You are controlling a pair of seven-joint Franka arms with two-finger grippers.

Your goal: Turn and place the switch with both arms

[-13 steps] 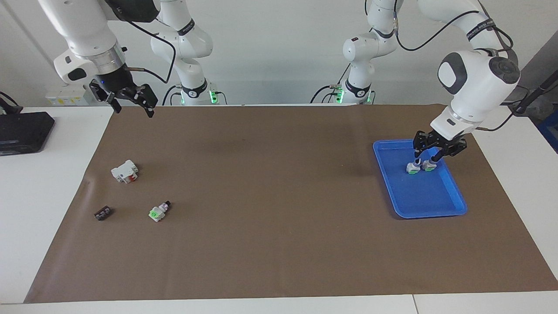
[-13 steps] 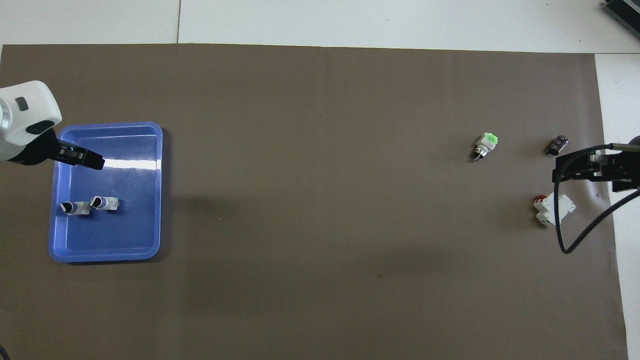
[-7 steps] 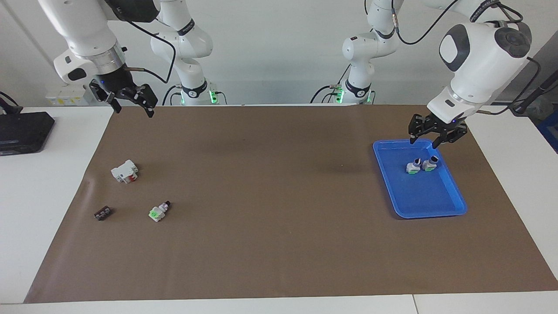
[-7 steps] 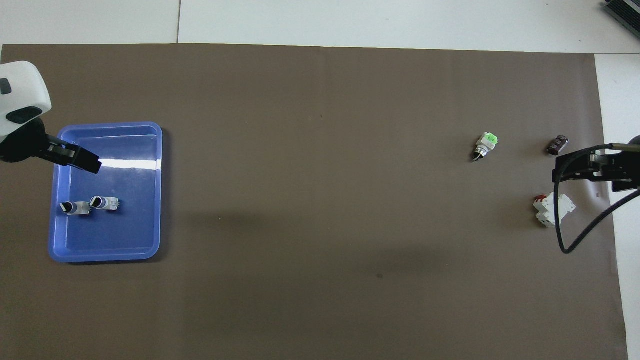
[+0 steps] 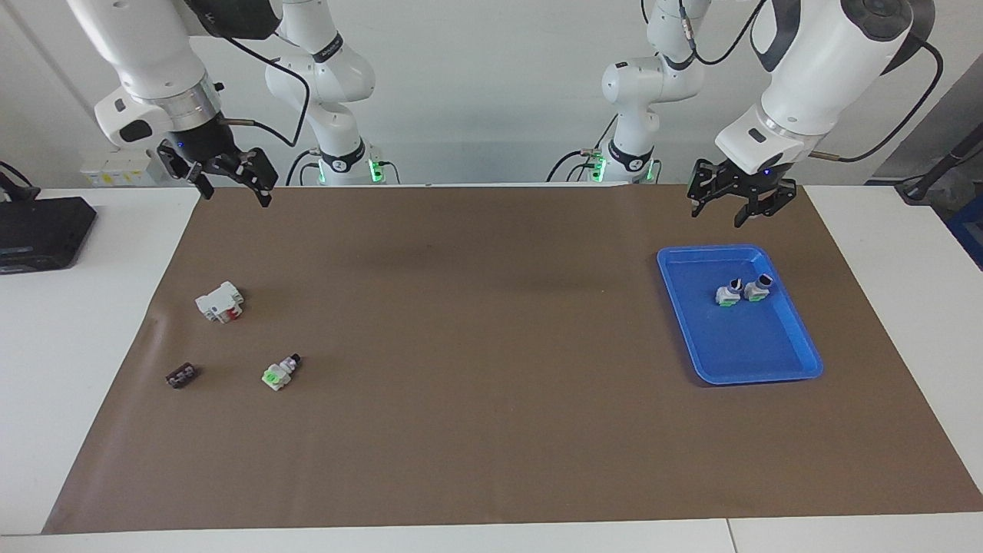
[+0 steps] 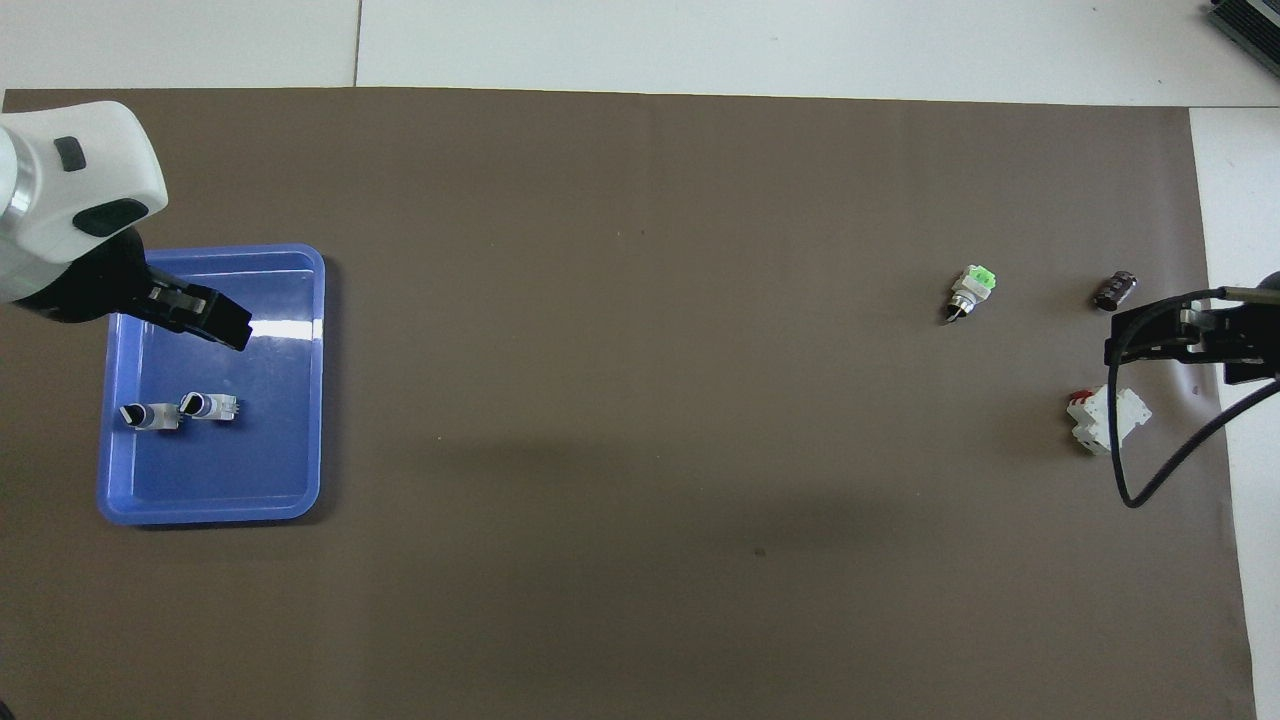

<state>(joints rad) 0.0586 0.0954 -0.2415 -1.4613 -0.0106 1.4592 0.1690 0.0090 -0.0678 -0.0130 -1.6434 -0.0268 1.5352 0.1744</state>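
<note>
Two small white switches with green faces and black knob ends point(image 5: 741, 292) point(image 6: 180, 410) lie side by side in the blue tray point(image 5: 768, 353) point(image 6: 270, 480). My left gripper point(image 5: 718, 207) point(image 6: 215, 320) hangs high above the tray, open and holding nothing. A third green-faced switch point(image 5: 280, 372) point(image 6: 972, 288) lies on the brown mat toward the right arm's end. My right gripper point(image 5: 234, 188) point(image 6: 1150, 335) waits, raised and open, over the mat's edge at that end, with nothing in it.
Toward the right arm's end lie a larger white block with red parts point(image 5: 220, 301) point(image 6: 1105, 420) and a small dark part point(image 5: 182, 375) point(image 6: 1115, 290). A black box point(image 5: 42, 230) sits on the white table off the mat.
My left gripper has risen still higher above the two switches in the tray, leaving both where they lay. The right arm has not moved.
</note>
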